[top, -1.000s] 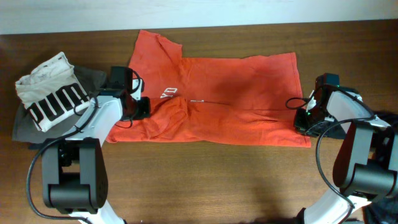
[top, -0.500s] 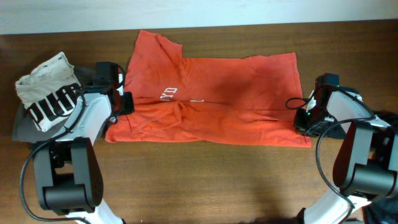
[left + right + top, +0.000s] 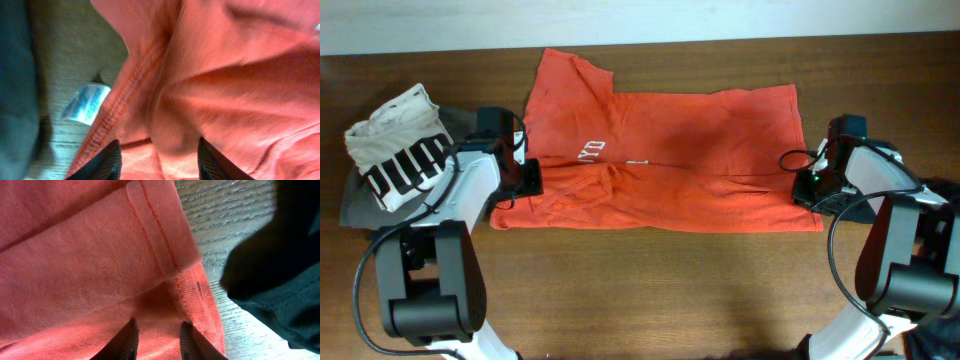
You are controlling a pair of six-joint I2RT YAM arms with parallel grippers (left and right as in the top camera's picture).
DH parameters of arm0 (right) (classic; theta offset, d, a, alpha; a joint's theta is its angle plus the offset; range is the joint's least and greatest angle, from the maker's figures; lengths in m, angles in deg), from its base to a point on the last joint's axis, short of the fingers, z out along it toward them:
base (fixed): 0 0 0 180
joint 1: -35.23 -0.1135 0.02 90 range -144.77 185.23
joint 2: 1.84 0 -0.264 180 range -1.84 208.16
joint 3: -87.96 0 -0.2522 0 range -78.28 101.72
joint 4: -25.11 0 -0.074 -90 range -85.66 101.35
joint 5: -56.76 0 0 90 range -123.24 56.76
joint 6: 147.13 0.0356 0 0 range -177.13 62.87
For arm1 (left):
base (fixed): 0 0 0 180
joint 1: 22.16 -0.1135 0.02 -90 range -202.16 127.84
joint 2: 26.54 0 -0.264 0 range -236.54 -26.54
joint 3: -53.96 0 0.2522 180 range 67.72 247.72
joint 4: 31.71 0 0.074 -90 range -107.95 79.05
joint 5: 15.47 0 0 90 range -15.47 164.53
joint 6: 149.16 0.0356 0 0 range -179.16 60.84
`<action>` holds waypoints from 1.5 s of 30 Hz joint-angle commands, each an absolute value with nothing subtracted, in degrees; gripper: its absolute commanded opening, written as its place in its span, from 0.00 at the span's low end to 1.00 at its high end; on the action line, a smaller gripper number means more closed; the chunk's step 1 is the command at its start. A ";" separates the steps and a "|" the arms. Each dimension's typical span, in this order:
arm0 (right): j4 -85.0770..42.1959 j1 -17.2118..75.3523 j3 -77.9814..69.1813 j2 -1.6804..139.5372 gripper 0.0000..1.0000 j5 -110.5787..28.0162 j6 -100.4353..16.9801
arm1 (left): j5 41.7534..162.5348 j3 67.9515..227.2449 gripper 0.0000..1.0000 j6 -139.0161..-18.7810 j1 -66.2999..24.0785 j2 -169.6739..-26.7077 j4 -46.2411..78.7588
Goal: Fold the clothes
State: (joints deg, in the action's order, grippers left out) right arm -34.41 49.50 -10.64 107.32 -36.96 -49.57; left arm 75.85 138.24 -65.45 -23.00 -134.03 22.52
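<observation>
Both arms bend in low over the table (image 3: 670, 290), one at each end of the orange shirt (image 3: 660, 160), which lies spread mid-table. We note the left pincer (image 3: 157, 150) open over a bulge of cloth near the shirt's left edge. The right pincer (image 3: 157, 330), fingers narrowly apart, is over the cloth near the right corner.
</observation>
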 commanded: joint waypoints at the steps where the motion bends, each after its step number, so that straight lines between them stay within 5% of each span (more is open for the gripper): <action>1: -35.90 49.50 -10.88 108.06 0.33 -37.29 -49.42 | 76.68 134.24 0.45 -65.31 -23.09 -135.42 21.45; 13: -50.72 49.85 -10.88 108.09 0.25 -30.41 -47.72 | 75.26 124.82 0.34 -66.21 -23.09 -135.69 23.40; 32: -54.72 54.06 -10.88 105.11 0.18 -31.76 -44.24 | 73.01 124.50 0.19 -66.45 -23.09 -135.49 32.79; 36: -50.37 53.95 -10.55 98.23 0.25 -39.52 -49.68 | 73.07 124.50 0.19 -66.45 -23.09 -135.49 31.22; 39: -45.60 53.93 -10.44 93.79 0.48 -50.08 -57.73 | 73.31 124.50 0.20 -66.45 -23.09 -135.49 30.43; 40: -43.96 53.89 -10.44 92.85 0.48 -51.30 -58.91 | 73.31 124.50 0.20 -66.45 -23.09 -135.49 30.06; 45: -40.18 53.89 -10.51 93.48 0.04 -51.04 -58.84 | 74.34 124.50 0.20 -66.45 -23.09 -135.49 29.60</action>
State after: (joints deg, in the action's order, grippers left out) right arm -40.75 54.00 -10.57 92.24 -47.72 -56.42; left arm 73.86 128.34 -65.90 -22.96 -131.36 29.78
